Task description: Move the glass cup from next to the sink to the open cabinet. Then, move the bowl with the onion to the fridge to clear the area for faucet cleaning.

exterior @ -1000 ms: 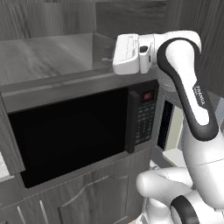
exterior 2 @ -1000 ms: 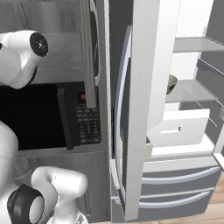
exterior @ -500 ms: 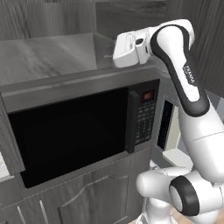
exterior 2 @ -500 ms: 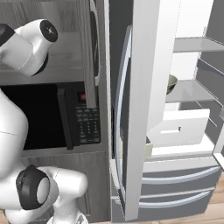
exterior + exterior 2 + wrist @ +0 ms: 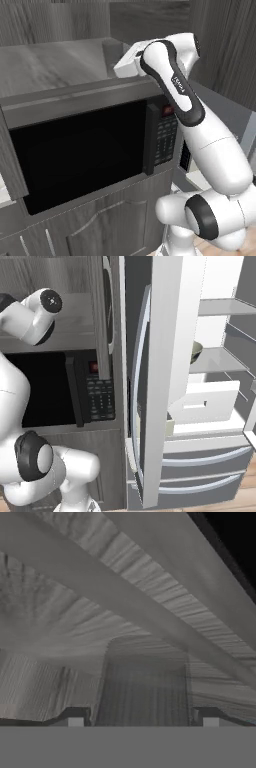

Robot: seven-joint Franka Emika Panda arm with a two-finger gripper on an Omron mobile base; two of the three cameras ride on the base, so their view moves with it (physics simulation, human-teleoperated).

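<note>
The glass cup (image 5: 112,51), a grey translucent tumbler, is held upright in my gripper inside the open cabinet (image 5: 50,65) above the microwave. My gripper (image 5: 121,62) reaches in from the right at shelf height, holding the cup. In the hand view the cup (image 5: 145,682) sits between my fingertips (image 5: 75,717), gripped on both sides. The gripper (image 5: 141,718) is closed on the cup. The fridge (image 5: 215,361) stands open on the right. The sink, faucet, bowl and onion are out of view.
A black-fronted microwave (image 5: 80,150) sits under the cabinet shelf. Grey wood-grain cabinet walls (image 5: 150,20) close in behind and right of the cup. The fridge door (image 5: 160,381) stands edge-on beside the microwave. A dark bowl-shaped thing (image 5: 196,352) rests on a fridge shelf.
The arm has changed its pose, with the elbow coming forward. The hand has edged a little left along the shelf with the cup. The cup has moved along with the hand and the jaws keep the same width.
</note>
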